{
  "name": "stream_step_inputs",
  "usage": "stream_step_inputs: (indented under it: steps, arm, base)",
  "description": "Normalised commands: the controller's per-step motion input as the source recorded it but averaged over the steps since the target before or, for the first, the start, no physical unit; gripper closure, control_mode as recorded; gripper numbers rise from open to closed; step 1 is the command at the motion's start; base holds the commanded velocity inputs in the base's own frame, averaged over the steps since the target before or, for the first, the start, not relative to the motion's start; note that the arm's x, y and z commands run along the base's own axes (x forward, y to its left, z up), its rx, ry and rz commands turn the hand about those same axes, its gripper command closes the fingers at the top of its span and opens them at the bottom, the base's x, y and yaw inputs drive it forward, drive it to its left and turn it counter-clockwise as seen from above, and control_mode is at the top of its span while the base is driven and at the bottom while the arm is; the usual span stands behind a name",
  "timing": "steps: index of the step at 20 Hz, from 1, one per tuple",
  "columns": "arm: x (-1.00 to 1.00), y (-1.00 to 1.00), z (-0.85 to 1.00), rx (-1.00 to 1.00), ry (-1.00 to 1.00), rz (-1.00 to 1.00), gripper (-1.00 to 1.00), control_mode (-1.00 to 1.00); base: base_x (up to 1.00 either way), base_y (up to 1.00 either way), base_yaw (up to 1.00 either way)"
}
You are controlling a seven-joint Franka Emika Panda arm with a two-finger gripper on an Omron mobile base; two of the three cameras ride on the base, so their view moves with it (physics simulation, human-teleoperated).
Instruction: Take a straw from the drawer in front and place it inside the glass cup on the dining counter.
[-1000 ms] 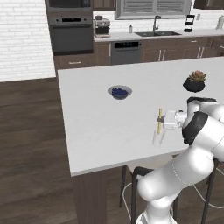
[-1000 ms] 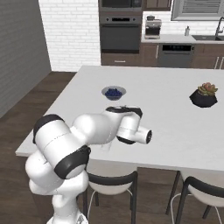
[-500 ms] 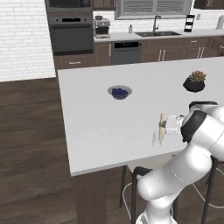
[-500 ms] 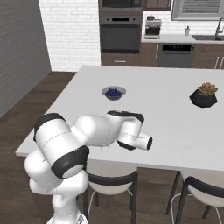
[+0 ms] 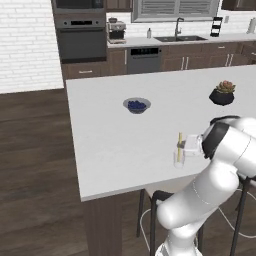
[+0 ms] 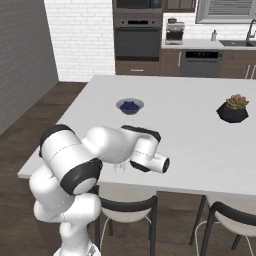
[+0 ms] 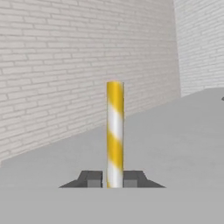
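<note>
- The gripper point(image 7: 113, 179) is close around the straw but not tight on it; in the hand view the two dark finger tips point(image 7: 93, 179) stand either side of the straw's middle, the left one clear of it, and the yellow-and-white striped stick rises straight up between them
- In the left base view the gripper point(image 5: 184, 146) reaches out sideways over the dining counter point(image 5: 110, 140), with the straw point(image 5: 179, 140) upright between its fingers; the straw's lower end goes down into the glass cup point(image 5: 179, 158), which stands directly below the finger tips on the white top, near the counter's front edge; whether the straw touches the cup's bottom I cannot tell
- In the right base view the arm's wrist covers the hand; a bit of the glass cup point(image 6: 120, 169) shows just under the forearm, at the near edge of the dining counter point(image 6: 200, 125)
- Beyond the gripper, further in on the counter, sits a bowl of dark berries point(image 5: 136, 105); a dark pot with a plant point(image 5: 222, 93) stands well apart from the gripper, towards the far side
- Black-backed stools point(image 6: 125, 205) are tucked under the counter edge below the gripper
</note>
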Motion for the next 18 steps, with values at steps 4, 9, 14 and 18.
stream_step_inputs:
  steps: [4,9,14,18]
  arm:
    - [0.02,-0.01,-0.03,0.00,0.00,0.00,-1.00,-1.00]
    - [-0.02,-0.03,0.11,-0.01,0.00,0.00,-1.00,-1.00]
    - [0.00,-0.01,0.53,-0.01,0.00,0.00,-1.00,-1.00]
    - [0.00,0.00,0.62,-0.01,0.00,0.00,-1.00,-1.00]
  base:
    - [0.00,0.00,0.00]
    - [0.00,0.00,0.00]
    - [0.00,0.00,0.00]
    - [0.00,0.00,0.00]
